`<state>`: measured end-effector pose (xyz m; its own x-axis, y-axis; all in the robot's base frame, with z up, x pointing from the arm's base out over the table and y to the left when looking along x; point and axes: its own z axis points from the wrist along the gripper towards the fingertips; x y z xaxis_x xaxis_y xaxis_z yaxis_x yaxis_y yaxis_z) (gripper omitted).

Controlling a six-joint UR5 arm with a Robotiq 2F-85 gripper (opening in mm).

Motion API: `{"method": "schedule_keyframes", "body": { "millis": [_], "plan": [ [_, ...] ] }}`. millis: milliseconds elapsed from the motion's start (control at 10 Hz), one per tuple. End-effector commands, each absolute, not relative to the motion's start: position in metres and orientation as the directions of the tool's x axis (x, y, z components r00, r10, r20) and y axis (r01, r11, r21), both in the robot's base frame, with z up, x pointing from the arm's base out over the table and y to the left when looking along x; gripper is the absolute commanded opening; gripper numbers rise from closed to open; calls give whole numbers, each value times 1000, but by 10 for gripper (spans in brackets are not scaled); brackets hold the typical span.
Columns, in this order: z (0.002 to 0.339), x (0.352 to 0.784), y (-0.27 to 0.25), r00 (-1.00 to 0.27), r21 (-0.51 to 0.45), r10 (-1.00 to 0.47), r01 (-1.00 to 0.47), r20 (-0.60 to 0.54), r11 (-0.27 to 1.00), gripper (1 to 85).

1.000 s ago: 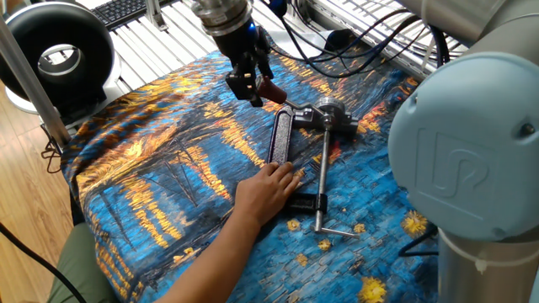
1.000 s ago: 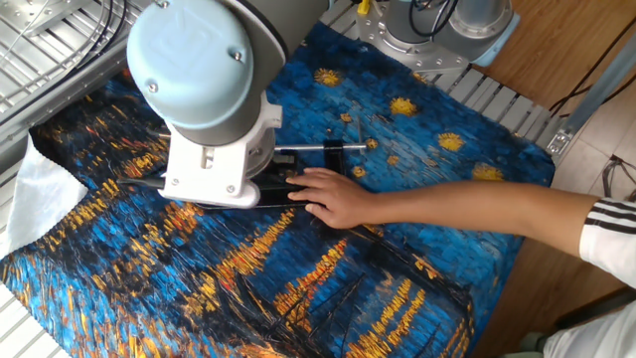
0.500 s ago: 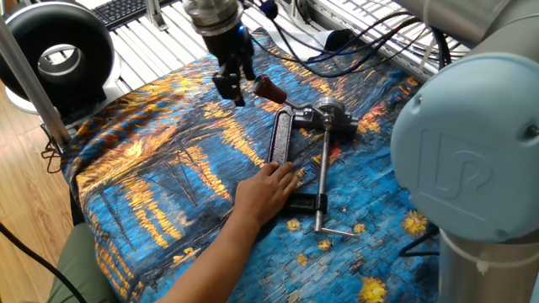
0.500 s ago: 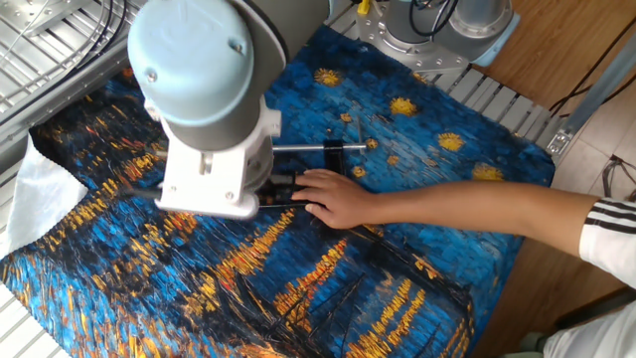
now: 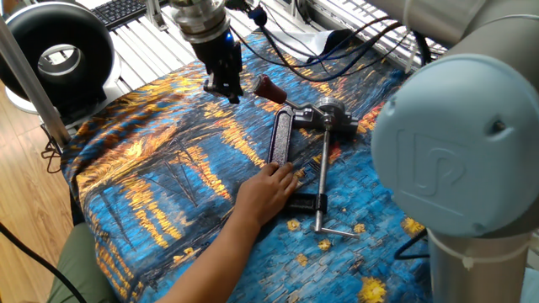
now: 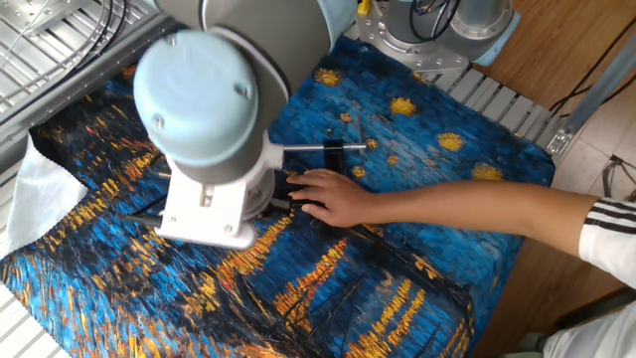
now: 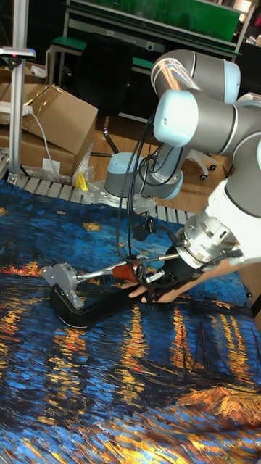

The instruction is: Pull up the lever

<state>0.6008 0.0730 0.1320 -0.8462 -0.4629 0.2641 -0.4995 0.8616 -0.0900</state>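
The lever (image 5: 278,94) is a thin silver arm with a dark red sleeve, slanting up and to the left from the round silver hub (image 5: 328,110). In the tall fixed view the lever's red sleeve (image 7: 127,272) shows right of the hub (image 7: 61,276). My gripper (image 5: 223,87) hangs over the cloth a short way left of the sleeve, apart from it, nearly shut and empty. It is also seen in the tall fixed view, gripper (image 7: 154,281), just right of the sleeve. In the other fixed view my arm hides both the lever and the gripper.
A person's hand (image 5: 268,190) presses on the black clamp frame (image 5: 280,139). The long silver screw rod (image 5: 322,181) runs from the hub toward the table's front. The painted cloth (image 5: 160,168) covers the table. A black ring-shaped device (image 5: 57,50) stands at the far left.
My gripper has drawn away to the left from the red sleeve, which it was right next to a second ago. The lever, clamp and hand stay where they were.
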Motion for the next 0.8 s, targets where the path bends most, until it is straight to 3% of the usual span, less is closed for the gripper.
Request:
{"method": "schedule_keyframes", "body": {
  "millis": [0,700],
  "plan": [
    [128,592,65,-860,-129,-395,-453,324,882,10],
    [132,574,46,-834,-152,-380,-469,400,870,10]
  ]
}}
